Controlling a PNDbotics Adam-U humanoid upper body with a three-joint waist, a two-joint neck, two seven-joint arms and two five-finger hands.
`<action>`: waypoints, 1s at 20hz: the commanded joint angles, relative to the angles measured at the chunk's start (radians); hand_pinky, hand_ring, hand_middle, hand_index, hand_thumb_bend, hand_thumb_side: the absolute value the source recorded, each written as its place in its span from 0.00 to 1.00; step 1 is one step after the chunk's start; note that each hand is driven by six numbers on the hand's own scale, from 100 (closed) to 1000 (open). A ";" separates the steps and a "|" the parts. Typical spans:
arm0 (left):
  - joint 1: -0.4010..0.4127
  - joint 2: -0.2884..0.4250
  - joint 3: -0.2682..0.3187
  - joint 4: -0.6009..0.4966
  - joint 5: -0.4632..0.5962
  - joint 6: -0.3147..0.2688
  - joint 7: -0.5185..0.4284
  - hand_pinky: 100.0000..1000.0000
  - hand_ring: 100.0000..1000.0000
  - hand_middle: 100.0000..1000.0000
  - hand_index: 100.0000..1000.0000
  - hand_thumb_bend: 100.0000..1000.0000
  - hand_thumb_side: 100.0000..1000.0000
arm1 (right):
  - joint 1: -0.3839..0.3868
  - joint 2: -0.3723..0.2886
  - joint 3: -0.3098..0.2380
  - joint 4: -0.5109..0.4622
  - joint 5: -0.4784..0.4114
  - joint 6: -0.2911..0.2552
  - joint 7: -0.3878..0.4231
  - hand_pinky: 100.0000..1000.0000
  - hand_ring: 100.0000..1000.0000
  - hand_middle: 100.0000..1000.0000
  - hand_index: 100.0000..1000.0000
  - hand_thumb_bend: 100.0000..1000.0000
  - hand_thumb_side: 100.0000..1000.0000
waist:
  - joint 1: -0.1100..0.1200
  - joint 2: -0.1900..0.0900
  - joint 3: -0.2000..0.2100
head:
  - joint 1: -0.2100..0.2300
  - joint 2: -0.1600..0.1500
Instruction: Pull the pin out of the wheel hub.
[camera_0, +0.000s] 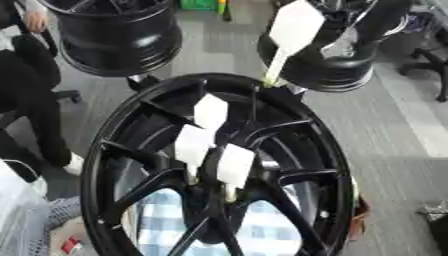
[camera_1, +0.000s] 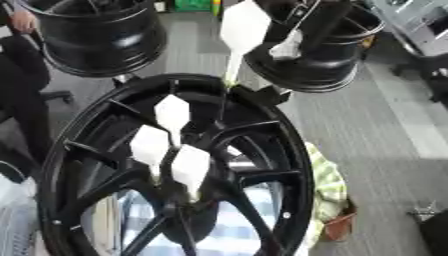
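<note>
A large black wheel hub (camera_0: 219, 170) is seen lying face up, its spokes seen from above. Three white pins (camera_0: 234, 167) are seated close together around the hub's centre, their cube-shaped heads pointing up. A fourth white pin (camera_0: 293, 31) is held above the hub's upper rim by the right hand (camera_1: 302, 30), which enters from the upper right; its fingers appear closed about the pin's head. Two more black wheels (camera_0: 114, 30) are raised above the floor behind.

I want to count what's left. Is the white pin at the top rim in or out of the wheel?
Out. The white pin is lifted, its tip just above the black wheel's rim. Three remain in the centre.
</note>
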 joint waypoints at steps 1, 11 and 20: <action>-0.005 0.031 0.015 -0.017 -0.004 -0.001 0.009 0.72 0.83 0.72 0.84 0.16 0.61 | 0.017 -0.088 -0.129 0.106 0.071 0.022 -0.064 0.79 0.60 0.35 0.45 0.14 0.00 | 0.004 -0.019 -0.002 | 0.009 -0.005; -0.001 0.031 0.018 -0.017 -0.009 -0.003 0.015 0.72 0.83 0.72 0.84 0.16 0.61 | 0.035 -0.121 -0.404 0.541 0.388 0.146 -0.345 0.76 0.59 0.35 0.46 0.25 0.00 | 0.015 -0.020 -0.002 | 0.023 -0.007; -0.002 0.031 0.019 -0.017 -0.010 -0.005 0.017 0.72 0.83 0.72 0.84 0.16 0.60 | 0.012 -0.106 -0.500 0.735 0.619 0.359 -0.571 0.77 0.73 0.67 0.72 0.52 0.08 | 0.019 -0.023 0.002 | 0.025 -0.007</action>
